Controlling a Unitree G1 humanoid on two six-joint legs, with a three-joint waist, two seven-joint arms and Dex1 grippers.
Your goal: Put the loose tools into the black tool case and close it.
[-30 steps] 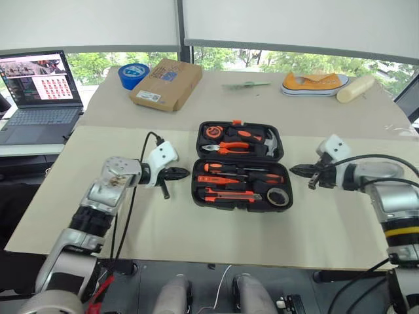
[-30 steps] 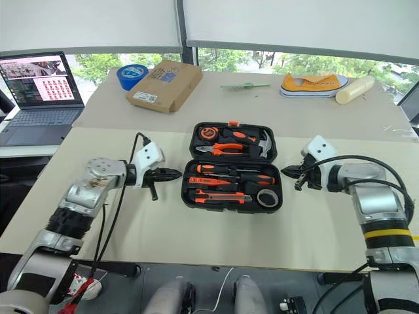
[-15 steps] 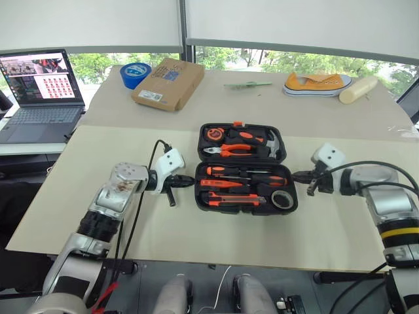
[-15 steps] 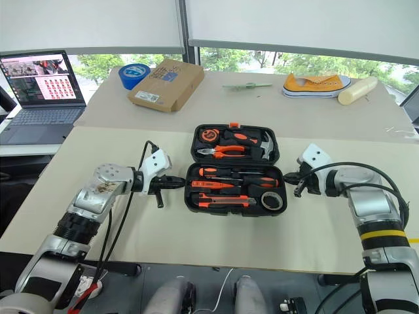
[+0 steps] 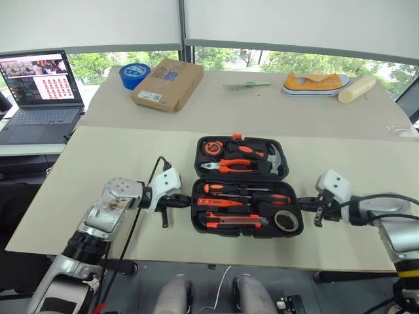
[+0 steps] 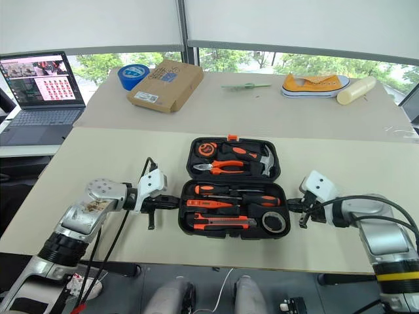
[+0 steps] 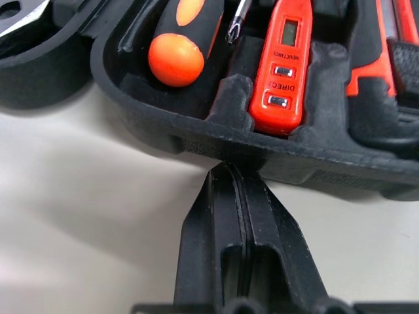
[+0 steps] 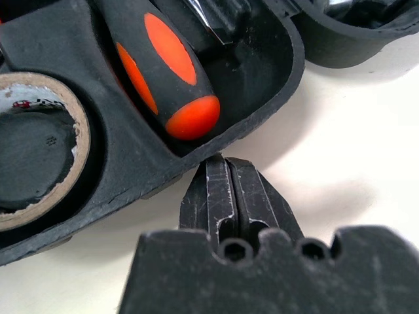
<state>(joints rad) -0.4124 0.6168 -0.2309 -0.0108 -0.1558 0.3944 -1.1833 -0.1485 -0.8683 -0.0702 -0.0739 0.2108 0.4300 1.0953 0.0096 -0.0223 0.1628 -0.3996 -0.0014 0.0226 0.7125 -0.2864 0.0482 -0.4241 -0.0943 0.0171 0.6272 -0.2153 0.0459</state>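
**Left eye view: both grippers pinched shut at the ends of the open tool case**

The black moulded plastic tool case lies open on the pale bench, its lid half away from the robot and its base half near the front edge. The base half holds two long orange-and-black-handled screwdrivers, a small all-orange screwdriver, an orange-and-black utility knife and a small pale tape roll. The lid half carries the hammer, pliers and tape measure.

The left gripper sits at the case's left end, its fingers pressed together with nothing between them, tips at the case wall. The right gripper sits at the right end, fingers likewise closed and empty, tips just beside the rim near the tape roll.

Farther back lie a brown cardboard box, a big blue tape roll and an orange shoe; an open laptop stands off to the left.
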